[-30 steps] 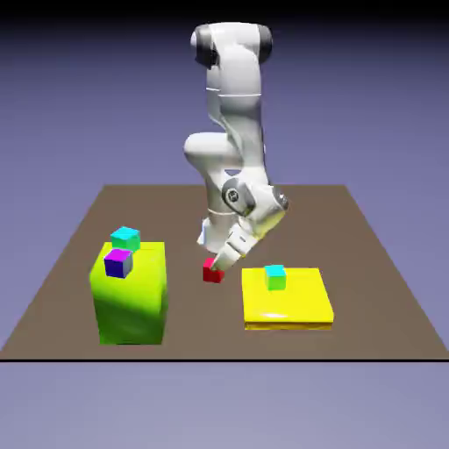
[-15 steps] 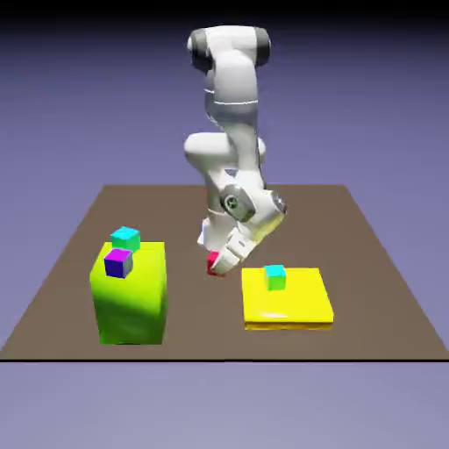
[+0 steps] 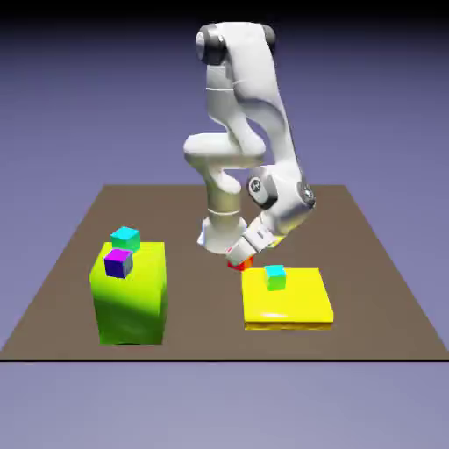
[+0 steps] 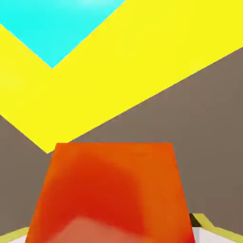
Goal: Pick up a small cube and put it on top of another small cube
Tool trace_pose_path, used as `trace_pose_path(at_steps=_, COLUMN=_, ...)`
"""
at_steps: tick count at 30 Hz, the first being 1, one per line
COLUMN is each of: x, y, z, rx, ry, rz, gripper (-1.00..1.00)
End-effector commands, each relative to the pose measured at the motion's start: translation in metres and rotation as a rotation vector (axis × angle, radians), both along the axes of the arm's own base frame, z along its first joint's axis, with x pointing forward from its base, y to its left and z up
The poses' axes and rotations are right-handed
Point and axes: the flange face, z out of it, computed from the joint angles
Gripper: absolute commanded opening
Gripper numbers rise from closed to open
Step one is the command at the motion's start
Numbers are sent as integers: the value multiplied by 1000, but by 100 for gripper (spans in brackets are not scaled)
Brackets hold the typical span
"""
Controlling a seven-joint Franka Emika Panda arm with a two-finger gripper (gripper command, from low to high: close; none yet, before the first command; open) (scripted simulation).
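Observation:
The small red cube (image 3: 241, 260) hangs in my gripper (image 3: 243, 260), lifted off the table just beyond the far left corner of the yellow slab (image 3: 302, 302). In the hand view the red cube (image 4: 111, 192) fills the bottom middle between the fingers. The green-sided cube with the pale cyan top (image 3: 275, 277) stands on the yellow slab, a little toward the exterior view's right of the gripper and nearer the camera. Its cyan top (image 4: 57, 23) shows at the hand view's upper left, with the slab (image 4: 142, 61) around it.
A tall lime-green block (image 3: 130, 294) stands at the exterior view's left, carrying a purple cube (image 3: 117, 262) and an all-cyan cube (image 3: 125, 238). The brown table (image 3: 377, 263) spreads around both blocks.
The red cube has come up off the table in my gripper and travelled toward the exterior view's right, from beside the slab's left to its far left corner.

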Motion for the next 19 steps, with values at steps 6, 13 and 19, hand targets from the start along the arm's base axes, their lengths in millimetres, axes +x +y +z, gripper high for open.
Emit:
trace_pose_path(at_steps=6, x=42, y=44, z=33, rx=26, ry=21, rz=-192, gripper=-100)
trace_pose_path(at_steps=13, x=50, y=65, z=25, rx=53, ry=56, rz=-294, gripper=-100)
trace_pose_path(at_steps=19, x=43, y=61, z=10, rx=53, ry=56, rz=-294, gripper=100)
